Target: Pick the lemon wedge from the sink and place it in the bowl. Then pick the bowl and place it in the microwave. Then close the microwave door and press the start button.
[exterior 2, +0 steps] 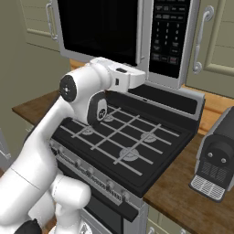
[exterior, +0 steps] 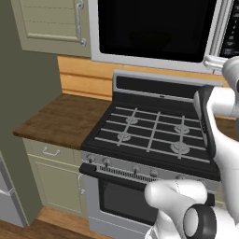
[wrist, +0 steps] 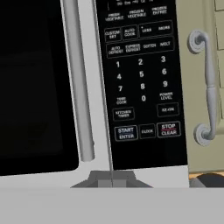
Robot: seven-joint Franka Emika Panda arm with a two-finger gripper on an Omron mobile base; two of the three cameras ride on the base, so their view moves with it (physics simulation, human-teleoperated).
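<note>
The microwave door is shut, its handle at nine o'clock of the keypad. End effector clenched, grasping nothing — aimed low. Raise toward the start button at one o'clock, then press squarely, avoiding the clock key.

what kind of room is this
A home kitchen, rendered rather than real. A black gas stove sits between wooden counters, a silver over-range microwave with its door shut hangs above it, and beige cabinets flank it.
</note>
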